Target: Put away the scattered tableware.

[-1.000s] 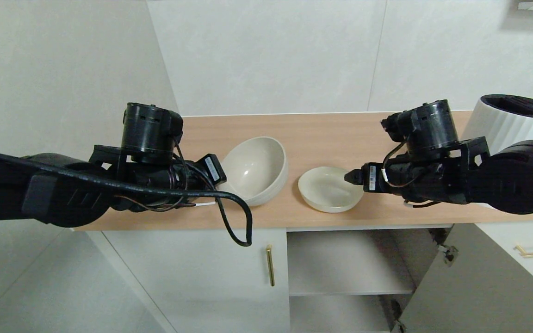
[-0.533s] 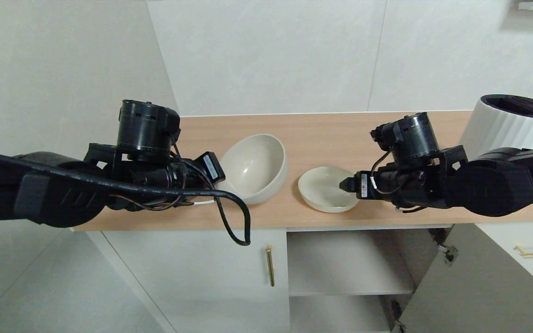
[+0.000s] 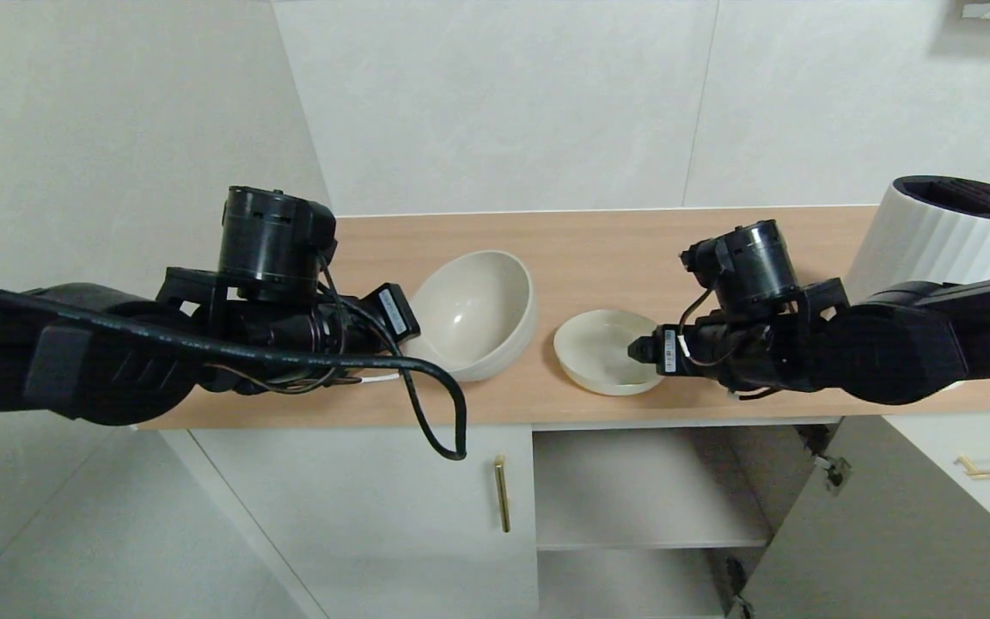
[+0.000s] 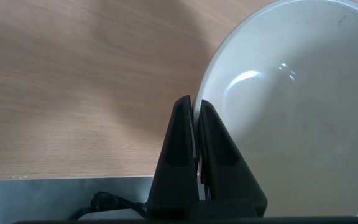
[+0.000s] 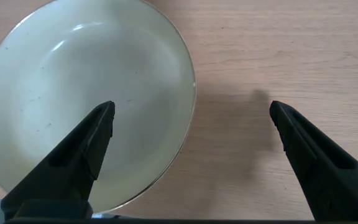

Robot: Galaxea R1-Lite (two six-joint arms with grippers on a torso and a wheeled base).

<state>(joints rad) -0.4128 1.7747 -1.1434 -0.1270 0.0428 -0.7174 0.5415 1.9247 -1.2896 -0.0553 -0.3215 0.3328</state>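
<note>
Nearest and lowest, the cupboard (image 3: 632,481) under the worktop (image 3: 615,249) stands open with a bare shelf, which looks the likely home for the dishes. Above it, the left end effector (image 4: 195,103) is pinched narrow on the rim of the big bowl (image 3: 473,314), which sits tipped up on its side. The right end effector (image 5: 191,112) is spread wide across the rim of the small bowl (image 3: 602,348), one finger over the inside and one over bare wood. Whether either finger touches yet I cannot tell. To grip well, the right arm should sink until the rim sits deep between the fingers, then close squarely on the wall and lift straight up. The two bowls lie near each other, so the tipped one should be kept from swinging across. Farther right stands a white ribbed pot (image 3: 933,223), close to the right arm and best given room.
</note>
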